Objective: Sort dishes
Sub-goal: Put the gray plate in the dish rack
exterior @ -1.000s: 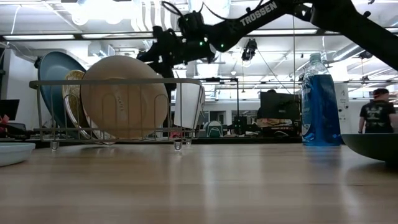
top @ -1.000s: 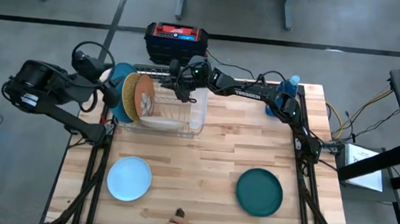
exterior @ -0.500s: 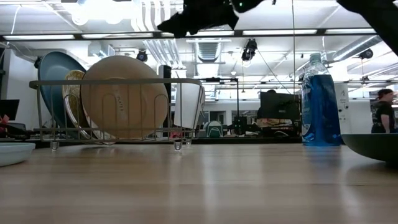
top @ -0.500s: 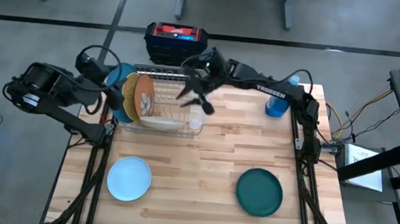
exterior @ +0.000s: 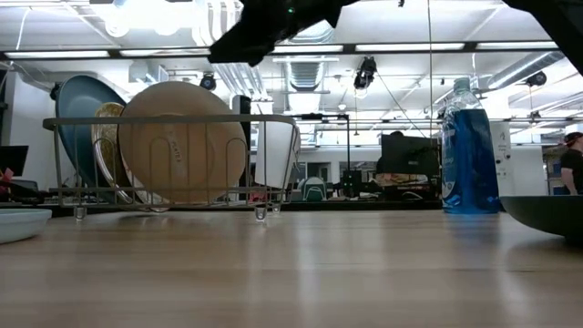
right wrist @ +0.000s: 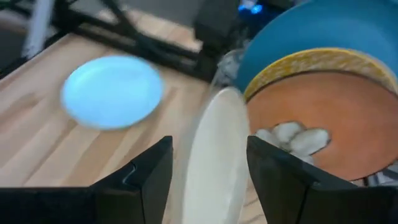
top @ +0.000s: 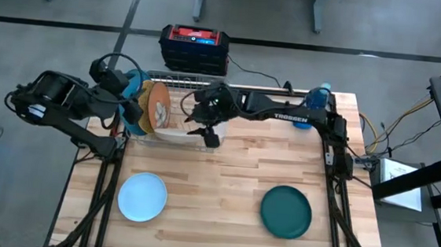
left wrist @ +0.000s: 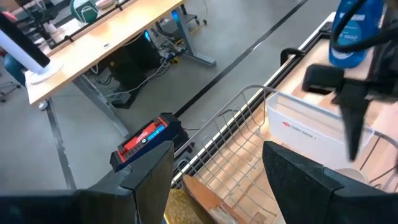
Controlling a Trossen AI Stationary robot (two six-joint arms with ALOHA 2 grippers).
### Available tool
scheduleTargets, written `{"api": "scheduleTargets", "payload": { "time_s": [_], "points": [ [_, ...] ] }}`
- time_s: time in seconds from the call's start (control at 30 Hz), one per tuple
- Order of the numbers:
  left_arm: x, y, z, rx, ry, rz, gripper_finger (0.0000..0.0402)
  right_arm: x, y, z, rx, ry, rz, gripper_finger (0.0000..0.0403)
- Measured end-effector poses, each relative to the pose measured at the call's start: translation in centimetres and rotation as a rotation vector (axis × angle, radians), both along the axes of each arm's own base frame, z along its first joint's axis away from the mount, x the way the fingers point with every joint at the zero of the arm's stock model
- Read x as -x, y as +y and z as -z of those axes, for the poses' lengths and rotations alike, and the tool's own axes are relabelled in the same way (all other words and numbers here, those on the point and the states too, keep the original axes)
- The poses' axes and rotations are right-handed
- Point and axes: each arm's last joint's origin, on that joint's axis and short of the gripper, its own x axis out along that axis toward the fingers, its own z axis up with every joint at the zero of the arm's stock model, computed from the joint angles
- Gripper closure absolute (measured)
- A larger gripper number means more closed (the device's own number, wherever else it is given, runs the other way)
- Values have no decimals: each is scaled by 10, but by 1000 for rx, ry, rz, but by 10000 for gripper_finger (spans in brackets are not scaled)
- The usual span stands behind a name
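A wire dish rack [top: 175, 118] stands at the far left of the wooden table [top: 223, 187]. In it, on edge, are a large mid-blue plate [top: 133, 101], a gold speckled plate [top: 143, 105] and a beige-grey plate [top: 159, 107]. Flat on the table near the front lie a small pale blue plate [top: 142, 196], to the left, and a dark teal-green plate [top: 285, 211], to the right, well apart. A blue bottle [top: 315, 103] stands at the far right.

The right gripper [top: 204, 126] hangs above the rack's near side, fingers apart and holding nothing; its wrist camera looks down between them at the beige-grey plate's rim [right wrist: 214, 162]. The left gripper [left wrist: 214, 174] waits at the rack's left end, fingers part open.

My reading is that the right arm is lining up on a racked plate. To do it well, it should straddle the upper rim squarely, one finger on each face (the neighbouring plate sits close), close firmly, then lift straight up clear of the wires.
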Motion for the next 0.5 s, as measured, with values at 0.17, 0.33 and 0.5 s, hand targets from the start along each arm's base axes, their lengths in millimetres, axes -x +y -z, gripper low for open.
{"api": "scheduleTargets", "payload": {
  "time_s": [0.17,0.33,0.5],
  "points": [
    [-3,-1,-3,-9,-15,16,167,-10,4,14,-4,-11,102,206],
    [-5,-2,-5,5,-16,62,167,-20,4,34,-85,31,150,207],
    [-11,-4,-6,30,-13,132,167,-29,11,55,-149,87,174,206]
  ]
}}
